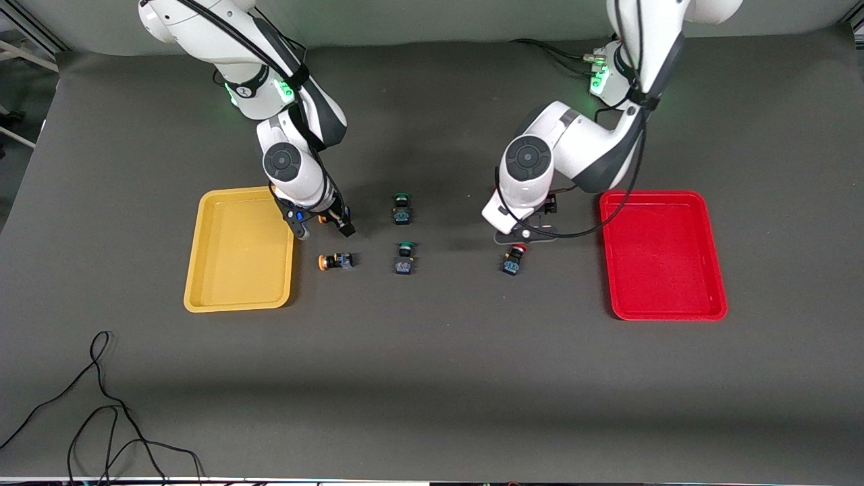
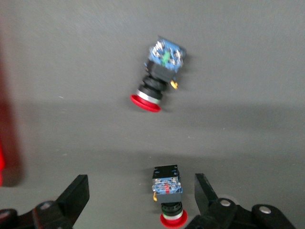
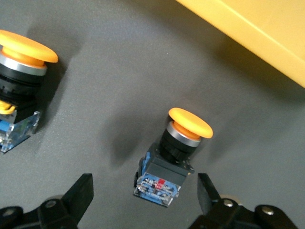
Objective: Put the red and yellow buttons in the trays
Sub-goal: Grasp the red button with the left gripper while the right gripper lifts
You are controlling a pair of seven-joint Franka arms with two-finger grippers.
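My right gripper [image 1: 324,228] is open, low over the table beside the yellow tray [image 1: 236,297]. One yellow button [image 1: 327,218] lies between its fingers [image 3: 207,193], untouched; it also shows in the right wrist view [image 3: 174,152]. A second yellow button [image 1: 335,261] lies nearer the front camera and shows in the right wrist view too [image 3: 21,90]. My left gripper [image 1: 525,233] is open, well above the table beside the red tray [image 1: 675,310]. A red button [image 2: 167,195] lies below its fingers [image 2: 205,193], untouched. A second red button [image 1: 514,260] lies nearer the front camera and also shows in the left wrist view [image 2: 159,81]. Both trays hold nothing.
Two green-capped buttons [image 1: 402,208] [image 1: 404,258] lie mid-table between the two grippers. A black cable [image 1: 101,405] snakes over the table corner nearest the front camera, at the right arm's end. The yellow tray's rim [image 3: 248,33] runs close to the right gripper.
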